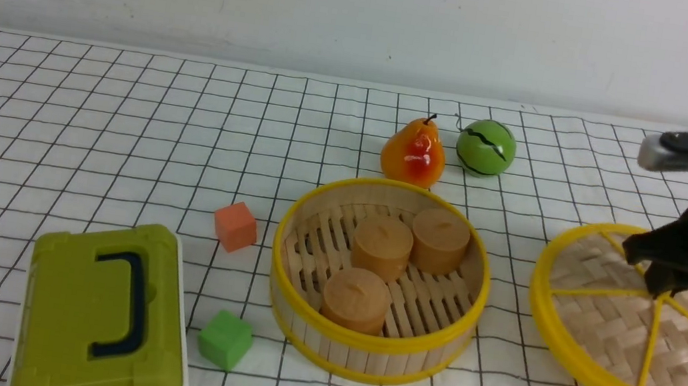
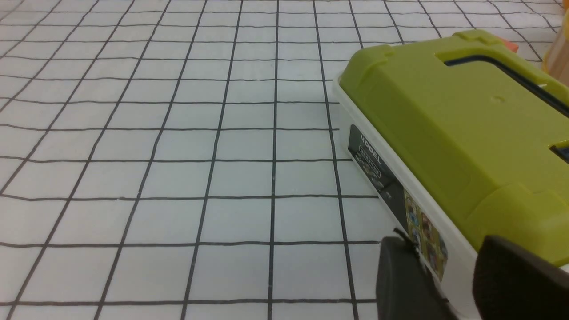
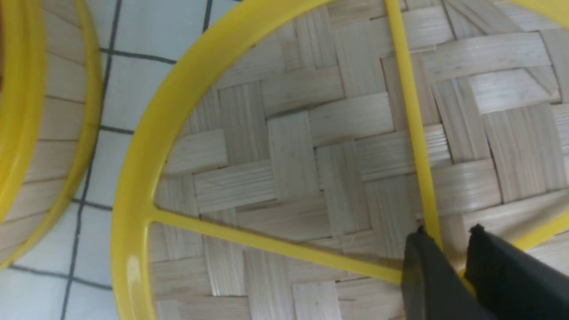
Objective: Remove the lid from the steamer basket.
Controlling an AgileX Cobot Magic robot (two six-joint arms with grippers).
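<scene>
I have bare gridded cloth [image 1: 92, 117] open toward 10 o'clock. The lid [image 1: 601, 323] sits at 3 o'clock of the steamer basket [image 1: 361, 357], rims apart. Olive box [image 2: 444, 111] at 8 o'clock. My right gripper [image 1: 663, 290] is just above the lid's hub, narrowly open. My left gripper [image 2: 444, 249] is slightly parted and empty.

Pear [image 1: 413, 152] beside green ball [image 1: 486, 147]; orange cube [image 1: 235, 225]; green cube [image 1: 224, 339]; olive box [image 1: 105, 314].
</scene>
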